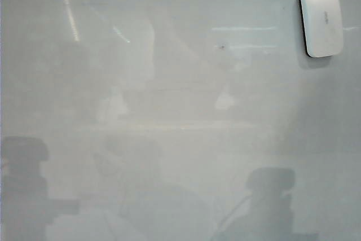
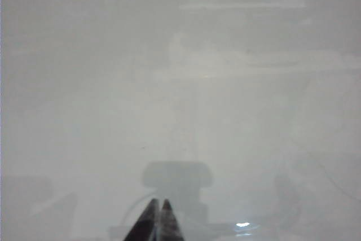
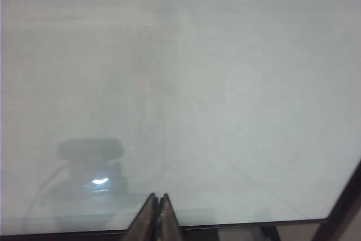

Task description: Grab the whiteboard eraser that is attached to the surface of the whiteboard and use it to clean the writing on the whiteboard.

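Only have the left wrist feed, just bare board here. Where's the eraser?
Observer: The whiteboard eraser sits at the top right of the exterior view, flat on the whiteboard.
Operator: My left gripper is shut, above bare board. Right one?
Observer: The right gripper has its fingers together too. The eraser only shows at the far edge of the right wrist view, well apart from it.
Operator: Any writing visible?
Observer: None that I can make out in any view. There is only a tiny dark speck in the exterior view.
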### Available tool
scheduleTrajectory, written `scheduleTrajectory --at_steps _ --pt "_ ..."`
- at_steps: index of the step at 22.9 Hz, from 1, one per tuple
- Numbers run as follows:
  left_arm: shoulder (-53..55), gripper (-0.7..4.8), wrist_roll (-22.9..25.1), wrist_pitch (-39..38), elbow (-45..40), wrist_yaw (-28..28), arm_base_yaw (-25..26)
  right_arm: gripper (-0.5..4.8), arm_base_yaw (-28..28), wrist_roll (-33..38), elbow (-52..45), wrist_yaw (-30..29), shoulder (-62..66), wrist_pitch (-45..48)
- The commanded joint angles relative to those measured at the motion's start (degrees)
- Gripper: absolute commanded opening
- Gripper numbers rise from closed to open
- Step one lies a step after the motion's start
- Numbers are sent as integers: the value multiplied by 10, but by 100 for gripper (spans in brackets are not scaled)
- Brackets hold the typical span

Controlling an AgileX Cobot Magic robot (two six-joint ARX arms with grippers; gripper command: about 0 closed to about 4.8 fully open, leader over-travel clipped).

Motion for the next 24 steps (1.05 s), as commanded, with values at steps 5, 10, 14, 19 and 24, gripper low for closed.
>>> scheduleTrajectory --at_steps 5,10,14,19,24 --pt "1 -4 -2 5 3 -2 0 -5 -5 -22 3 6 -1 7" --pt "1 -5 -2 5 3 -2 0 -5 16 -22 3 5 -1 7" --pt "1 -4 -2 5 3 -2 0 -5 19 -22 3 4 -1 7" --pt "1 -4 -2 5 3 -2 0 -5 19 -22 3 4 -1 7" --pt "1 -4 -2 5 3 -2 0 -5 19 -22 3 4 -1 7"
